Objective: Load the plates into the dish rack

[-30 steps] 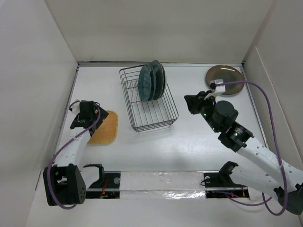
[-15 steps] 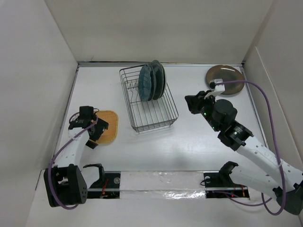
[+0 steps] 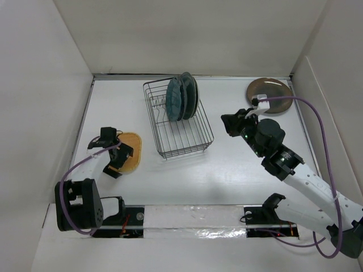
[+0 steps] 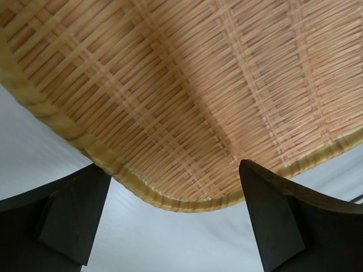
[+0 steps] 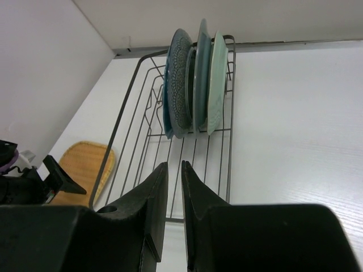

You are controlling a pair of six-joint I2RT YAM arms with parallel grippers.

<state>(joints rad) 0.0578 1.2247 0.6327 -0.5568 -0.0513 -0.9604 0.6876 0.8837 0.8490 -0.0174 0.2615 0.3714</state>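
Black wire dish rack [image 3: 187, 135] sits upright on the table. Four plates stand on edge, packed together, at its far end: dark teal scalloped plate [image 5: 178, 79], second dark plate, grey-blue plate [image 5: 202, 68], pale mint green plate [image 5: 218, 73]. Orange rounded-square plate [image 3: 132, 150], woven-looking, lies flat just left of the rack. Glossy brown plate [image 3: 273, 88] lies flat, well right of the rack's far end.

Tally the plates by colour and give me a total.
Orange plate: 1
Brown plate: 1
Blue-to-green plates standing in the dish rack: 4
Total: 6
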